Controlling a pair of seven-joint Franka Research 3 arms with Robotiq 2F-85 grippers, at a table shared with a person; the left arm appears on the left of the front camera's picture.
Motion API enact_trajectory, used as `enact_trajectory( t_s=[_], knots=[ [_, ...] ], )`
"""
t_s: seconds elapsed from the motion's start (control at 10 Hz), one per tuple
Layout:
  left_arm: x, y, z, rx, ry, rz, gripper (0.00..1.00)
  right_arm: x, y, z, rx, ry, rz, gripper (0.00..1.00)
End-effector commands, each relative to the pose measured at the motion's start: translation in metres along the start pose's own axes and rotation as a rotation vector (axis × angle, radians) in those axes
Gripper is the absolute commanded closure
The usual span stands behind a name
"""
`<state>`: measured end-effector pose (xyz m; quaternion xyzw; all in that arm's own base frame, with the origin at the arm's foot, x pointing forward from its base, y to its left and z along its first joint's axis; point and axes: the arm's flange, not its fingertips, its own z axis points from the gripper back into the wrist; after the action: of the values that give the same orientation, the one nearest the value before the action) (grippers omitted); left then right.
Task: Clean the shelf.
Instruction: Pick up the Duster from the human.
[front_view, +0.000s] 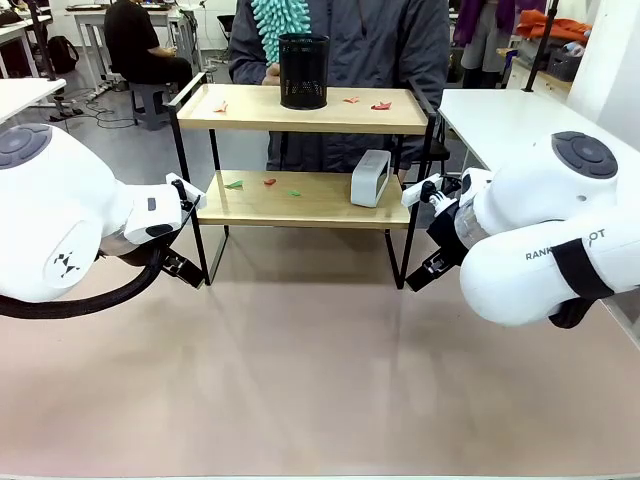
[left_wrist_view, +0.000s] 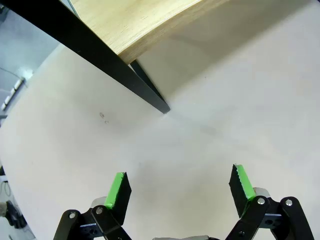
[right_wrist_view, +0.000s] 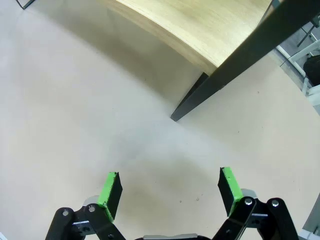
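Observation:
The shelf (front_view: 300, 108), a black-framed rack with two light wooden boards, stands at the table's far side. Small red, pink and green paper scraps lie on both boards. A black mesh cup (front_view: 303, 71) stands on the top board, a white box (front_view: 370, 178) on the lower one. A person behind holds a teal duster (front_view: 280, 22) above the cup. My left gripper (left_wrist_view: 180, 187) hangs open over the tabletop near the shelf's left front leg (left_wrist_view: 150, 95). My right gripper (right_wrist_view: 170, 192) hangs open near the right front leg (right_wrist_view: 192, 102). Nothing is between either pair of fingers.
The beige tabletop (front_view: 300, 370) stretches wide in front of the shelf. Both white arms flank the shelf at left (front_view: 60, 220) and right (front_view: 540, 240). White tables stand to the far left and right. Another person sits in the background (front_view: 140, 45).

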<state>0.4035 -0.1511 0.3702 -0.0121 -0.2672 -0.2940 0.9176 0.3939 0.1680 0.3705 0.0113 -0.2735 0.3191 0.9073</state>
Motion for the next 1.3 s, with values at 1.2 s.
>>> enact_trajectory(
  t_s=[1.2],
  knots=[
    [-0.206, 0.207, 0.178, -0.722, -0.376, 0.523, 0.0, -0.232, -0.205, 0.232, 0.762, -0.17, -0.815, 0.0]
  ],
)
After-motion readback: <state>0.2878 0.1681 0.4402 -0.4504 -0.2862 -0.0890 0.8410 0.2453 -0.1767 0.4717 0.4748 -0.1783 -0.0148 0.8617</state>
